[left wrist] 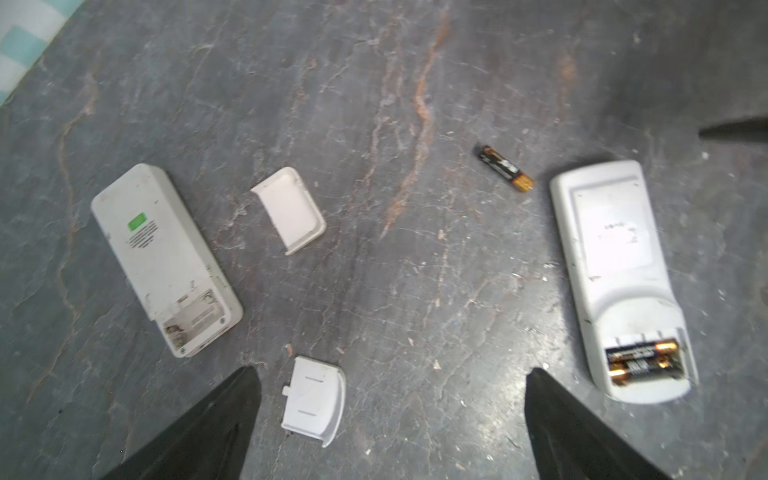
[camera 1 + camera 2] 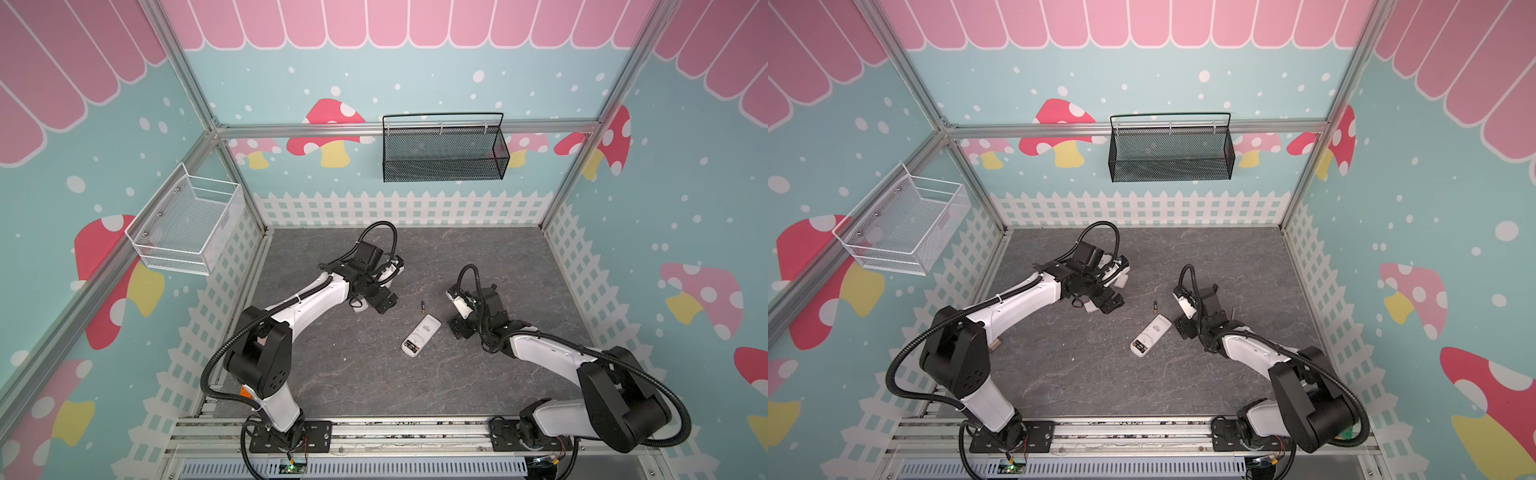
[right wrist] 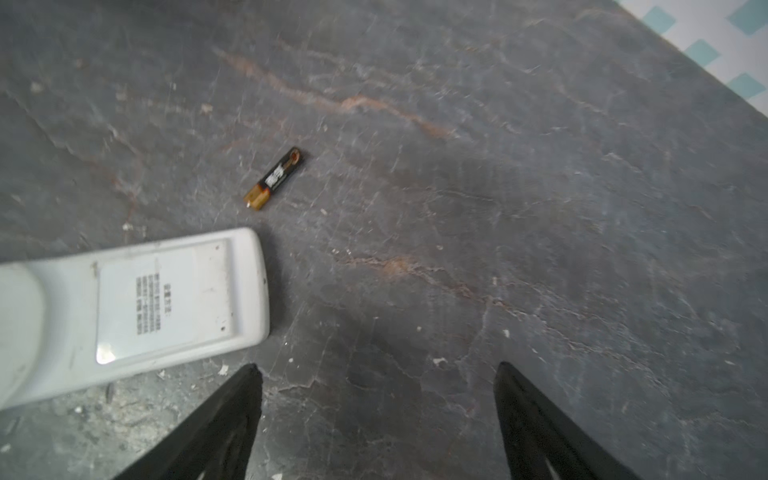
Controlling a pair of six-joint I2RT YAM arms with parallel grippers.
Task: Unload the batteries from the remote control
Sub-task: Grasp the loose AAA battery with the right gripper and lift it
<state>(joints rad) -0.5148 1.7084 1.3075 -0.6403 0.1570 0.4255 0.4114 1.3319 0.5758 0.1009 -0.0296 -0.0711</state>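
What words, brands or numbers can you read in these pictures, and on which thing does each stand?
Nothing reads clearly enough to quote.
Loose battery: white print, blurred.
Label on the remote: small print rows, unreadable.
Batteries in that remote: white print, blurred.
Green sticker on the other remote: illegible.

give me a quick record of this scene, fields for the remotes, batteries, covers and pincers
loaded remote: back up, compartment open, two batteries inside
loose battery: flat on the table, just off the loaded remote's far end, not touching
empty remote: back up, compartment open, no batteries seen
cover: off, inner side up, beside the empty remote
other cover: off, lying near the left pincer
left pincer: open, holds nothing
right pincer: open, holds nothing
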